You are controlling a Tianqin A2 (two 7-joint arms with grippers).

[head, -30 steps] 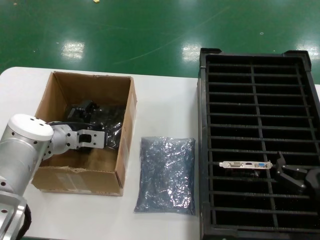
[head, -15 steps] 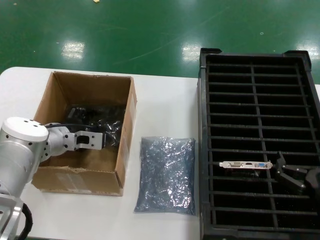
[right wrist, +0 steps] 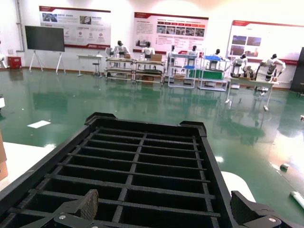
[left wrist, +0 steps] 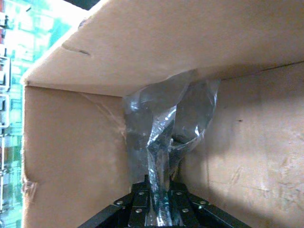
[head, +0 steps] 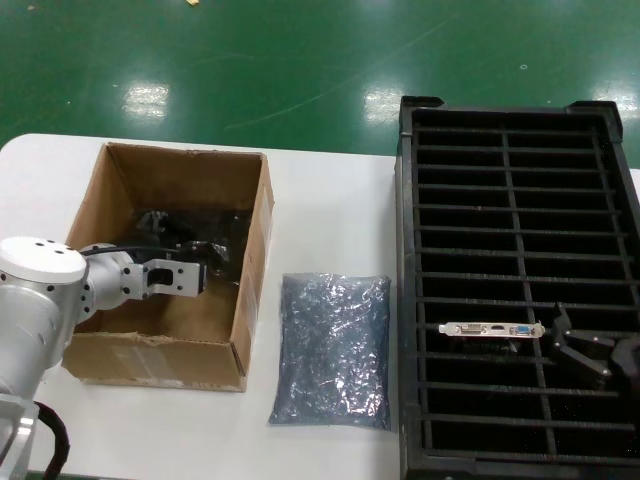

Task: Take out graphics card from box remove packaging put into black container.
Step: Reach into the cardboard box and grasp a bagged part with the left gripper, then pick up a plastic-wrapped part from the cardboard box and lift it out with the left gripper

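The brown box point(head: 112, 352) stands on the left of the table. Inside it my left gripper point(head: 208, 252) point(left wrist: 159, 184) is shut on a crinkly grey packaging bag point(left wrist: 166, 121) with something dark in it, near the box wall. Another packaging bag point(head: 332, 348) lies flat on the table between the box and the black container point(head: 407, 300) point(right wrist: 142, 156). A graphics card point(head: 491, 329) with its silver bracket up stands in one slot of the container. Just right of the card, my right gripper point(head: 580, 352) point(right wrist: 166, 209) hangs open over the container, holding nothing.
The white table point(head: 330, 215) ends at a rounded far-left corner, with green floor point(head: 300, 60) beyond. The container fills the right side up to the table's edge. The box walls close in around my left gripper.
My left arm has barely moved inside the box, and its gripper, open before, has closed on the bag. The right gripper and the card in the slot have stayed put.
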